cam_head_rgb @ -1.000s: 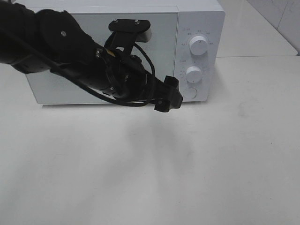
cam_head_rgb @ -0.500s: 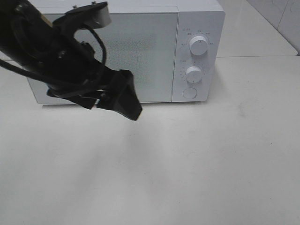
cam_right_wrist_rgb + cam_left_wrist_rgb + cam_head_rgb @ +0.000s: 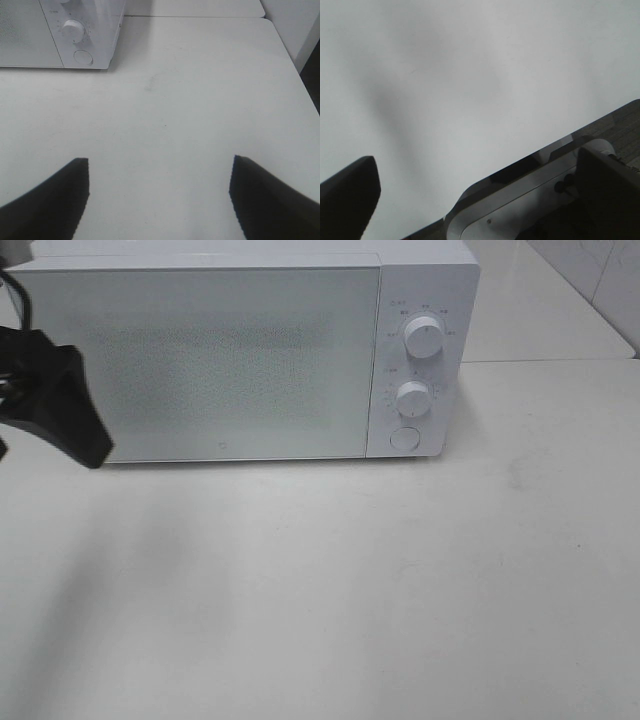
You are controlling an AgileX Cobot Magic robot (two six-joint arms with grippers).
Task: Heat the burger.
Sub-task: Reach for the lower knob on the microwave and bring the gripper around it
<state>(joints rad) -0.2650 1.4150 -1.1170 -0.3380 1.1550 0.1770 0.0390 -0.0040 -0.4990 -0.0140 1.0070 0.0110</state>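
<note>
Since the microwave (image 3: pixel 230 350) stands shut and the burger shows in no view, it perhaps sits inside. Left pincer (image 3: pixel 70 415), jaws apart and empty, hangs by the door's left edge; right pincer (image 3: pixel 159 167), also apart, hovers over the desk (image 3: pixel 200 75) further off.

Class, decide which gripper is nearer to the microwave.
Left. The left gripper hangs by the microwave's front left corner; the right gripper sits out over the table, well off its control-panel end.
</note>
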